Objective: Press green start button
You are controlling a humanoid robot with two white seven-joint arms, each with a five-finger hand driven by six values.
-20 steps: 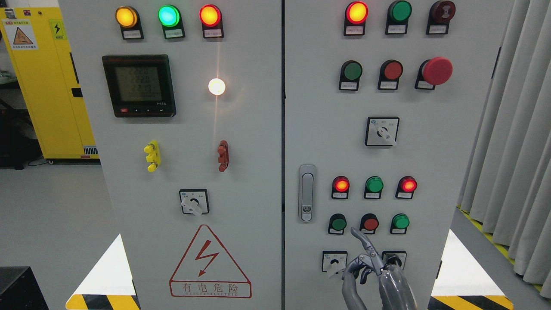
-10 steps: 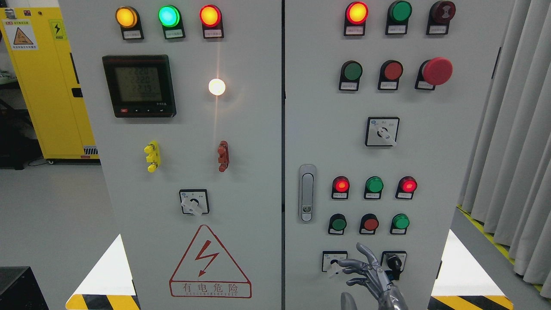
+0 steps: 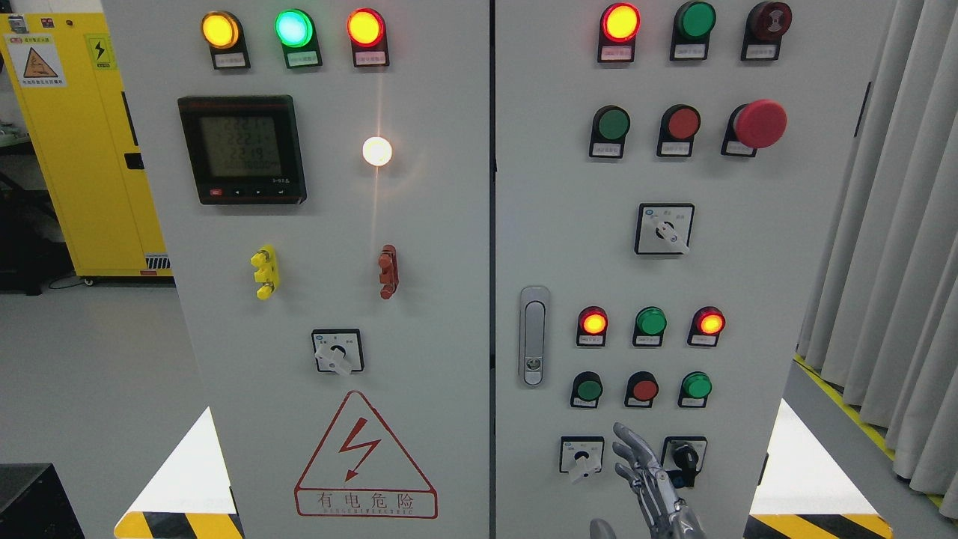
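Hovering with fingers spread and empty, the right hand sits between two selector switches, below the round red button facing straight out, bare panel around it

Right hand open below the button row; green button untouched, apart
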